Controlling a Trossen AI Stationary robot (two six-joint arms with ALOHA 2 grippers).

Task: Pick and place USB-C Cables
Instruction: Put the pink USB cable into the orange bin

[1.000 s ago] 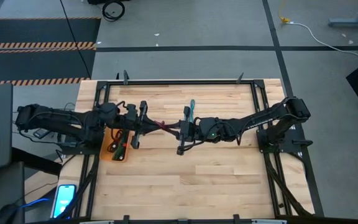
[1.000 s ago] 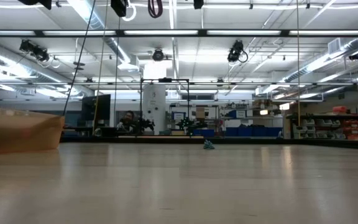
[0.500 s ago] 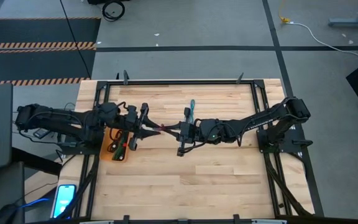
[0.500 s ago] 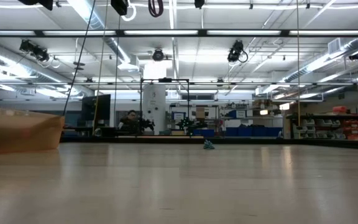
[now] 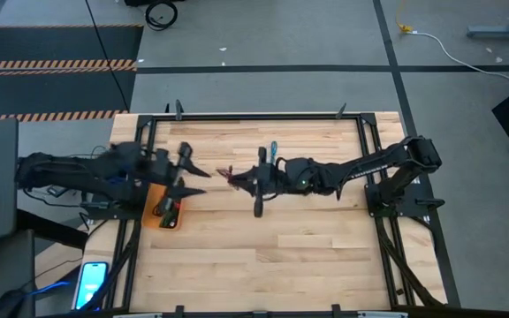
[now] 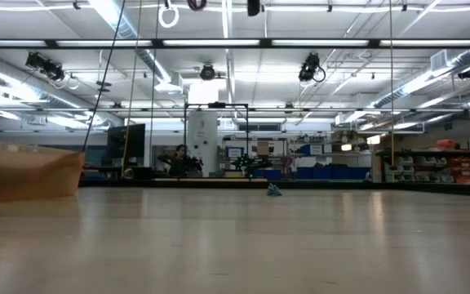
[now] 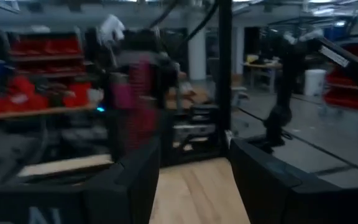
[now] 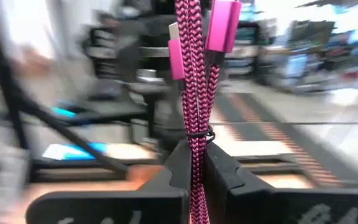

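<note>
right end effector (image 8: pixel 197 171) pinches the maroon cable (image 8: pixel 194 74) above the tabletop (image 5: pixel 254 256); left end effector (image 5: pixel 194 168) is spread, holding nothing.

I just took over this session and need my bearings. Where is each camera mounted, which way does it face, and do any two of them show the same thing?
High view: above the table, looking straight down; both arms, open left gripper, right gripper.
Low view: at tabletop height, looking level into the room; arm parts only at the top edge.
Left wrist view: on the left arm, looking past its spread fingers across the table.
Right wrist view: on the right arm, fingers shut on the maroon cable.
Shared: the maroon cable also shows from above.
</note>
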